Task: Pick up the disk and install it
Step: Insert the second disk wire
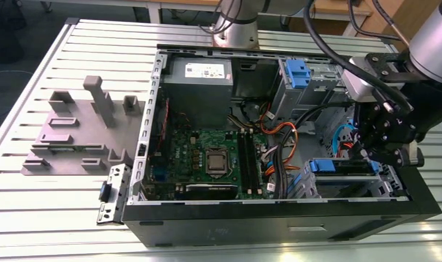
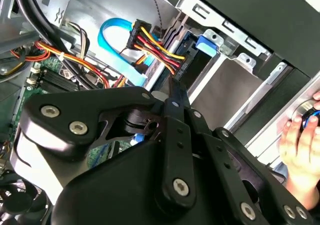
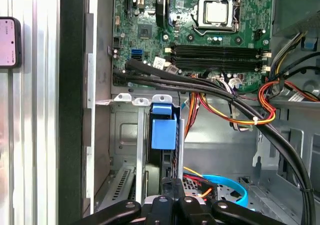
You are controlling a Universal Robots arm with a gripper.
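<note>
One disk (image 3: 163,130), one tool (image 3: 172,192)

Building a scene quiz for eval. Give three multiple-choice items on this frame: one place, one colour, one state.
1. Where is the disk?
A. on the table slats
B. in the drive cage inside the case
C. in a person's hand
2. What colour is the slotted holder beside the case?
A. grey
B. red
C. green
3. The case's side is:
A. closed
B. open
C. taped over

1 B: its blue handle sits in the cage.
2 A: it is plain grey.
3 B: the motherboard lies exposed.
</note>
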